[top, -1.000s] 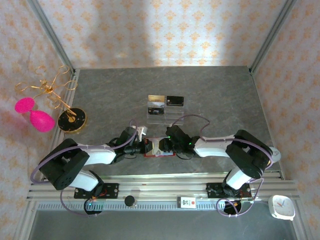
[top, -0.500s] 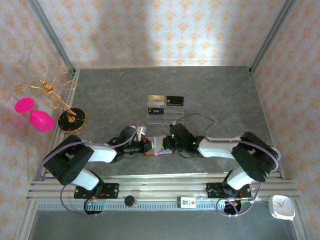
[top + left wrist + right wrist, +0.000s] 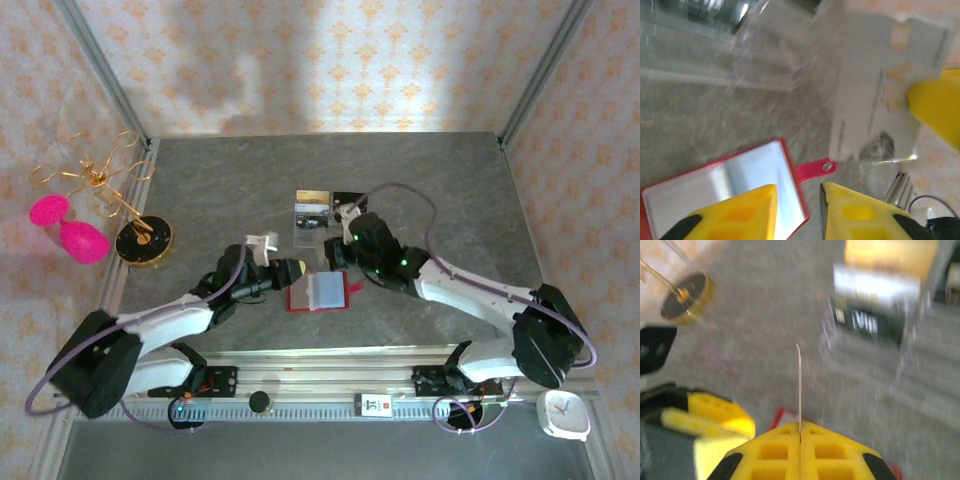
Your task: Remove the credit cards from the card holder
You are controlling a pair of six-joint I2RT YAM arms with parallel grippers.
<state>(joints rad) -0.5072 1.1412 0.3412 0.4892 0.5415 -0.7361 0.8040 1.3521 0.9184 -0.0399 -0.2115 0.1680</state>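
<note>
On bench (image 3: pixel 200 190), right hand (image 3: pixel 800 426) has lifted to wallet's (image 3: pixel 322 291) twelve o'clock clenching one card (image 3: pixel 872 100), apparently extracted; left hand (image 3: pixel 797 192) released.

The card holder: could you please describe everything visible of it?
The card holder is a small red wallet lying open and flat on the grey table. Pale grey-blue clear sleeves show inside, and a little red tab with a metal stud juts from one edge. Nothing visibly grips it.
</note>
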